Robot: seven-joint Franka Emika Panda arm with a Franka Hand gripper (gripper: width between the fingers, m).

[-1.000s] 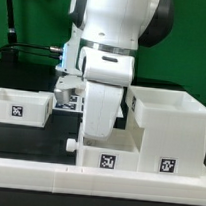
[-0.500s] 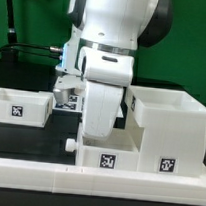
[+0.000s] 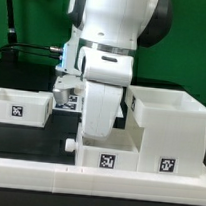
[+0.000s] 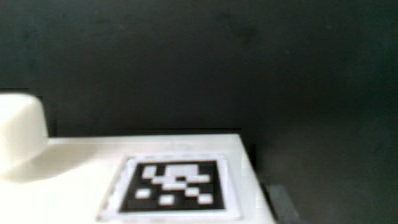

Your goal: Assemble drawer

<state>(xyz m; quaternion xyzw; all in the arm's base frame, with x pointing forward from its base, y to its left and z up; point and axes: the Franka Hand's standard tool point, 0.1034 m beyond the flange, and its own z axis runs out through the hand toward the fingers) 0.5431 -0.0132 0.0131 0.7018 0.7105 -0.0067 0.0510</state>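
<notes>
Because the arm [image 3: 103,81] hides the tool [image 3: 67,100] over a tagged drawer part [image 4: 89,160], its opening cannot be told.

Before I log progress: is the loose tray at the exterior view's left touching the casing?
Apart. The exterior view shows dark table between tray and casing.

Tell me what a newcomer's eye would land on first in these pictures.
The big white robot arm fills the middle of the exterior view, reaching down toward the dark table. At that view's right stands a large white box, and at its left sits a small white tray with a black-and-white tag on its front. The wrist view shows one such tag close up on a white surface.
</notes>
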